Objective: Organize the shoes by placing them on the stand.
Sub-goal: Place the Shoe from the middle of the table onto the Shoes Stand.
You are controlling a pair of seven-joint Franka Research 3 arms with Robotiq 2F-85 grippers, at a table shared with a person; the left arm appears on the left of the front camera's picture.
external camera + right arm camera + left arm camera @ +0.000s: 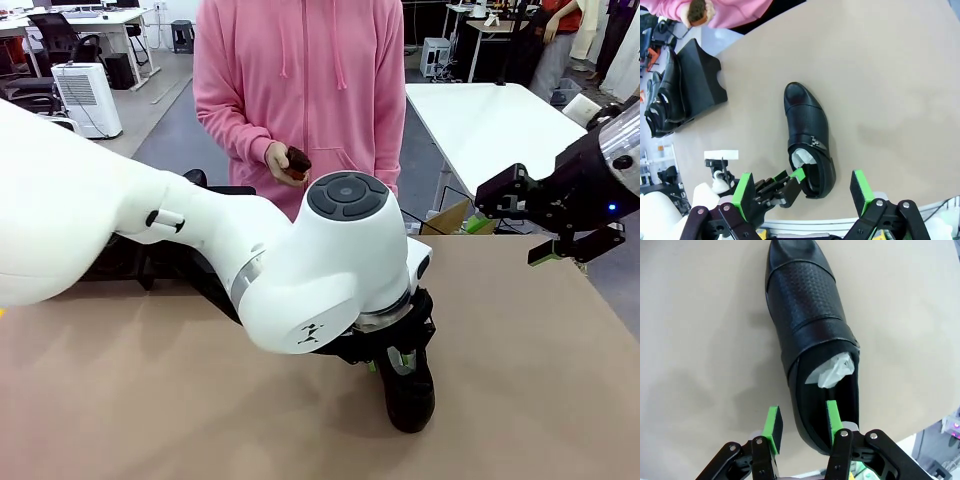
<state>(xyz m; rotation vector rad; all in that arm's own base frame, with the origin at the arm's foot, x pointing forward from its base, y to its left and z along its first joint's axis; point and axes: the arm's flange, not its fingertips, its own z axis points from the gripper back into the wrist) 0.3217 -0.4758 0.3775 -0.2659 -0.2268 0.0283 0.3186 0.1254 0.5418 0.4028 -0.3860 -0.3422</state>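
Observation:
A glossy black shoe (411, 396) (807, 315) (807, 135) lies on the brown tabletop with white paper stuffed inside. My left gripper (400, 362) (802, 422) (792, 177) is down at its heel. The jaws straddle the side wall, one green finger (832, 420) inside the opening and the other (773, 427) outside, with a gap showing, so it is open. My right gripper (570, 250) (801, 190) hangs open and empty, high at the right. The black stand (702, 80) (130, 265) sits far left, partly behind my left arm. More shoes (665, 100) lie at its far side.
A person in a pink hoodie (300, 70) stands across the table holding a small brown brush (297, 162) (696, 11). A white table (490, 120) stands at the back right. Bare brown tabletop (880, 75) spreads around the shoe.

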